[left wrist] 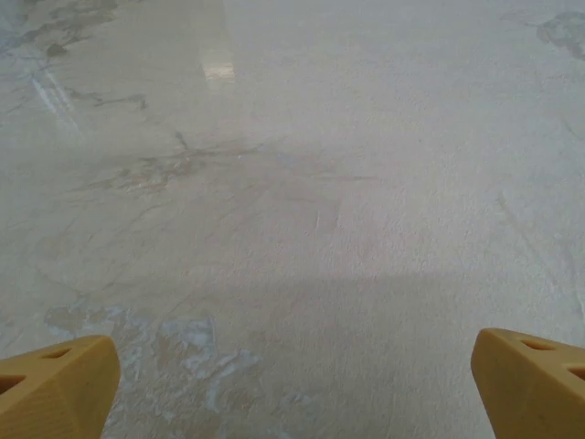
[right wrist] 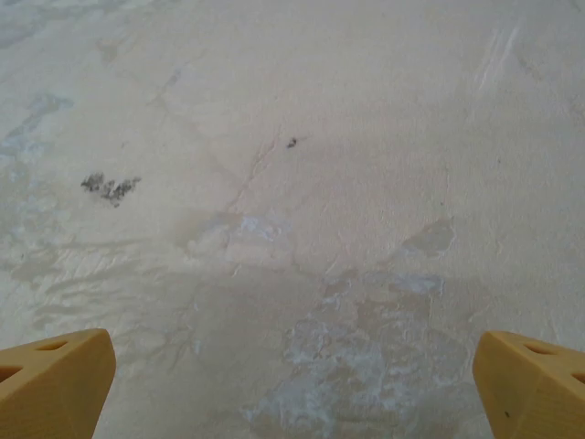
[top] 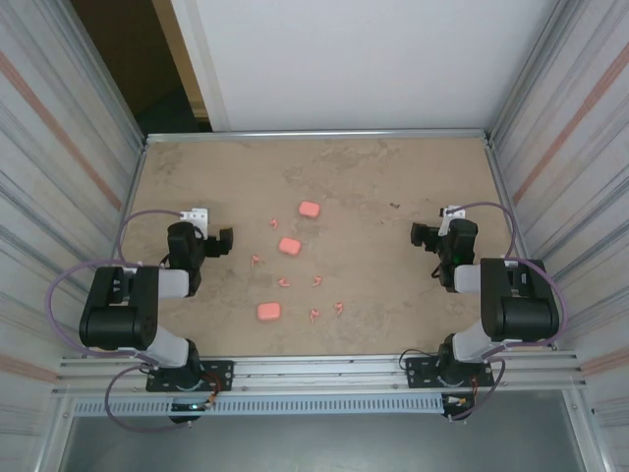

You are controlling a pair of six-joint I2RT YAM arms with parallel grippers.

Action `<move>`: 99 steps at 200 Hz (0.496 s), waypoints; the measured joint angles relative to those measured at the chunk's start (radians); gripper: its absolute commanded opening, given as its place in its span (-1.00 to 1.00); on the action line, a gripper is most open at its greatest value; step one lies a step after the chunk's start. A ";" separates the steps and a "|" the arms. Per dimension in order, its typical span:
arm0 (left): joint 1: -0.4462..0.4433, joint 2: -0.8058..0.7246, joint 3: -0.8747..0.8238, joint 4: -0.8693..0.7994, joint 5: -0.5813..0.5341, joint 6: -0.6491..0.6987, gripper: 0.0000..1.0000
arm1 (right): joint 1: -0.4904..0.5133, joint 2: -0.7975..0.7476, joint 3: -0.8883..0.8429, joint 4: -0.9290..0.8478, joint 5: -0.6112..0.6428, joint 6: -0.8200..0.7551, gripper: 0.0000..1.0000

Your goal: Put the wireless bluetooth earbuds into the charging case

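Now | left jaws spread | right jaws spread | earbuds [top: 284,282] loose on table [top: 393,265]

We see three charging cases lying in a slanted line mid-table [top: 393,305]: the far case [top: 309,208], the middle case [top: 289,246] before it, and the near case [top: 268,312] toward the front edge. The earbuds [top: 318,280] lie scattered on the table between and beside them. The left gripper [top: 224,240] sits left of this cluster, and the right gripper [top: 424,234] sits well apart to its right.
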 measured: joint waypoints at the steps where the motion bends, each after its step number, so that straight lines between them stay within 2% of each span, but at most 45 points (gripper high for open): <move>1: 0.000 0.000 0.000 0.001 0.000 0.000 0.97 | 0.000 0.000 0.000 0.001 0.000 0.000 0.98; 99: -0.006 0.003 0.011 0.034 0.000 0.003 0.98 | 0.001 0.007 0.002 0.039 0.020 0.002 0.98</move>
